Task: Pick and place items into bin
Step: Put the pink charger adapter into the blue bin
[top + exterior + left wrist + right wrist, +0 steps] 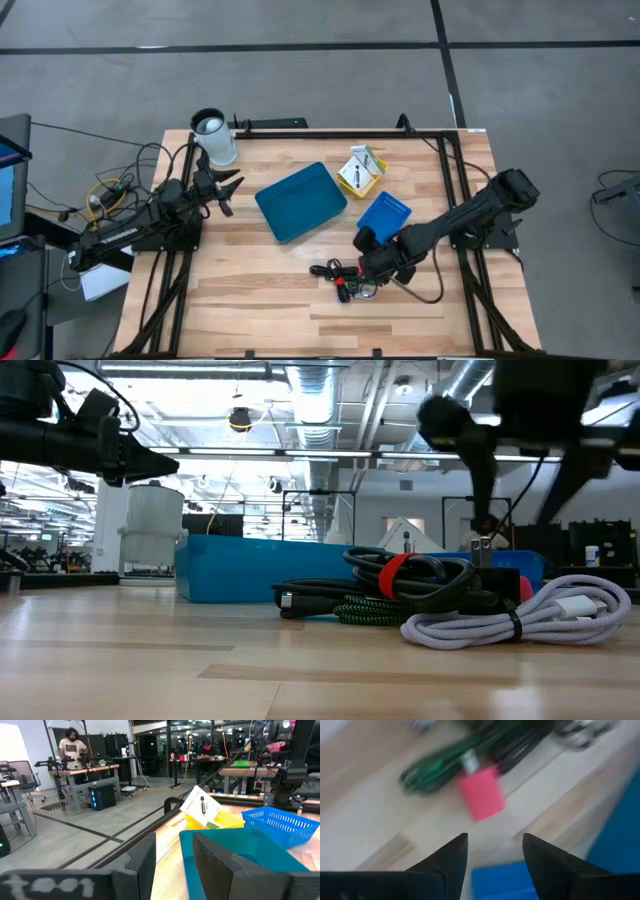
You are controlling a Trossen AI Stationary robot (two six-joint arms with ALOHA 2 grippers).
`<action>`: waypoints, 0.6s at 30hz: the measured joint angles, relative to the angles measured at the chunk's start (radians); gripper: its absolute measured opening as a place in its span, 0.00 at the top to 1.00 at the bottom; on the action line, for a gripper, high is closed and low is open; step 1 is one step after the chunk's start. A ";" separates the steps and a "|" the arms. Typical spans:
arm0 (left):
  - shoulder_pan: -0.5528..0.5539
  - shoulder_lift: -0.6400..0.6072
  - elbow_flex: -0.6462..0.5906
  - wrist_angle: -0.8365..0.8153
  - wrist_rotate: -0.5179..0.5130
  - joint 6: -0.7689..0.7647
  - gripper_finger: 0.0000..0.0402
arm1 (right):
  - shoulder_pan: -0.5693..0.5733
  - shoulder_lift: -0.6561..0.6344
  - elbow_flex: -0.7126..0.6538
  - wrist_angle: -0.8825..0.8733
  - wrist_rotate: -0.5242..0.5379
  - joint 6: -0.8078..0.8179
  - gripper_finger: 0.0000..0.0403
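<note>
High view: wooden desk (250,300), teal bin (300,201) at centre. Right gripper (362,270), released, hovers by the cable bundle (345,278) at five o'clock from the bin. Left gripper (228,189), released, waits at nine o'clock.

one teal bin (300,201), one blue basket (384,213), one white jug (216,140), three coiled cables (440,595)
</note>
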 joint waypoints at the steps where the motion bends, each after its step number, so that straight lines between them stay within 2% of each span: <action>1: 0.000 0.004 0.000 -0.001 0.000 0.000 0.70 | 0.003 0.019 0.009 -0.019 0.000 0.000 0.54; 9: 0.000 0.010 0.000 -0.001 -0.001 0.000 0.70 | 0.012 0.151 0.144 -0.127 0.028 -0.029 0.55; 18: 0.000 0.010 0.000 -0.002 0.000 0.000 0.70 | 0.010 0.193 0.203 -0.149 0.023 -0.103 0.55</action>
